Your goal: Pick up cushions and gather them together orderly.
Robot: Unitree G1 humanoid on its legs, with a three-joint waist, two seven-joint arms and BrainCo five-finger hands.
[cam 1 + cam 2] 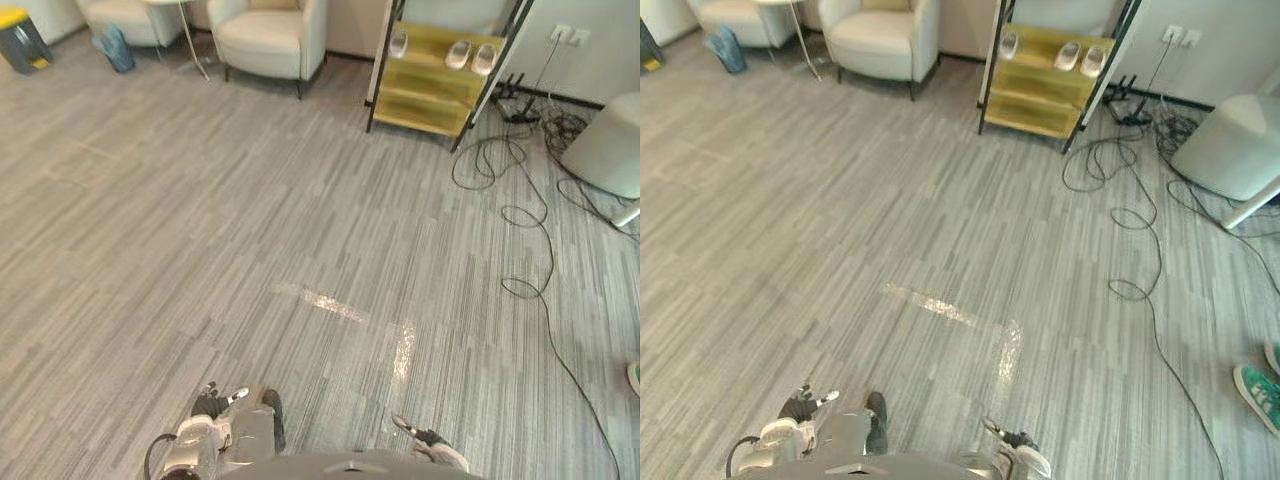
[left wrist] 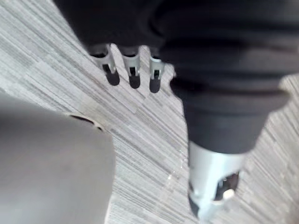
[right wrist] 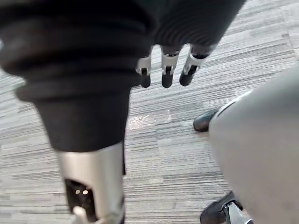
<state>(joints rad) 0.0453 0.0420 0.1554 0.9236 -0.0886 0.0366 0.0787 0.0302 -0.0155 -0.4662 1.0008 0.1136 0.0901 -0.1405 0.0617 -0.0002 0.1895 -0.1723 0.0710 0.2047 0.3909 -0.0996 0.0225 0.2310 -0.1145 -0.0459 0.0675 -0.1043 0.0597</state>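
Hanging low at the bottom of the head view, the left hand (image 1: 215,402) and right hand (image 1: 428,438) both have their fingers straight and relaxed, holding nothing, just over the grey floor (image 1: 250,220). What looks like a beige cushion (image 1: 272,4) sits at the back of the white armchair (image 1: 265,35), well away across the room, near the yellow shelf (image 1: 430,75) with slippers (image 1: 470,55) on it. A person's green shoe (image 1: 1260,395) pokes in on the right.

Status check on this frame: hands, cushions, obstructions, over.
Left hand open, empty. Right hand open, empty. No cushion in either hand; armchair far ahead. Person's green shoe at right.
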